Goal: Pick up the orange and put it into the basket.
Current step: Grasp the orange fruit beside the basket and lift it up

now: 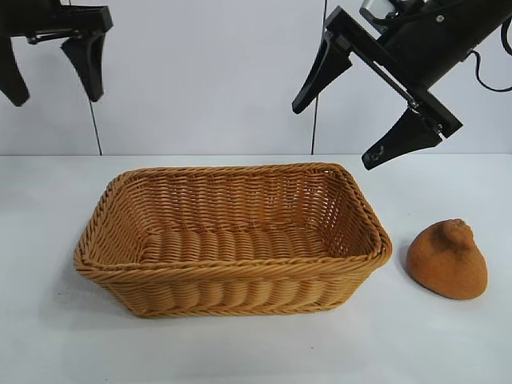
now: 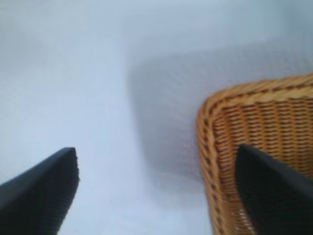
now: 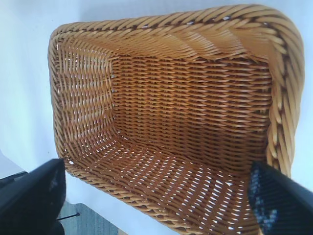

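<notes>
The orange (image 1: 447,260) is seen resting on the white counter (image 1: 48,336), outside the basket (image 1: 232,282) and just beside its right-hand end in the exterior view, apart from the wicker wall. It is lying with its knobby top turned upward and slightly away from the basket, so that a broad, rounded flank is offered for a grasp from above. The basket is set at the middle of the counter with its long side facing the camera; its interior is shown bare in the right wrist view, so the transfer is judged not yet done. The right gripper (image 1: 358,110) is held above the basket's right-hand end, tilted downward, with its jaws spread wide and nothing between them; this is the nearer arm and is judged the likelier one for the pick. The left gripper (image 1: 50,70) is raised at the far upper left, well apart from the orange, its jaws likewise spread wide and empty, with a basket corner visible below it in the left wrist view. A descent onto the orange is judged the next requirement.
</notes>
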Available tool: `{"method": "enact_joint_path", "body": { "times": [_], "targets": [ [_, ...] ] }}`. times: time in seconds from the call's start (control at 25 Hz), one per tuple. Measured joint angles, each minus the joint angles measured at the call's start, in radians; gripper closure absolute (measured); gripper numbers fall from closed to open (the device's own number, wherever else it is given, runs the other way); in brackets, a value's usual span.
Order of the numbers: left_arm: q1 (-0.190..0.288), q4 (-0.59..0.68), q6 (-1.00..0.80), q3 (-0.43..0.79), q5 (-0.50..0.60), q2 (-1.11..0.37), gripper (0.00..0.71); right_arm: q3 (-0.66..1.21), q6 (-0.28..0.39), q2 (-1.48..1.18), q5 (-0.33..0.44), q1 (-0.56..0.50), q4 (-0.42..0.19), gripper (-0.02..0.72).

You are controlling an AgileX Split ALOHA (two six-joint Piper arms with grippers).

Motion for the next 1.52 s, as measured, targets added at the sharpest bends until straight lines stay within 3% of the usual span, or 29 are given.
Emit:
{"method": "enact_joint_path", "body": {
  "times": [0.16,0.4,1.28,1.52],
  "targets": [
    [0.068,0.021,0.008,0.0,0.004,-0.002,0.092,0.0,0.0,0.0,-0.001,0.0,0.0,0.01],
    [0.077,0.021,0.035,0.097,0.003,-0.104,0.095,0.0,0.0,0.0,-0.001,0.0,-0.001,0.01],
    [0.077,0.024,0.071,0.981,0.01,-1.132,0.095,0.0,0.0,0.0,0.0,0.0,0.002,0.01],
    [0.077,0.008,0.071,1.215,-0.082,-1.367,0.095,-0.032,-0.022,0.0,0.053,0.0,0.011,0.01]
  ]
}}
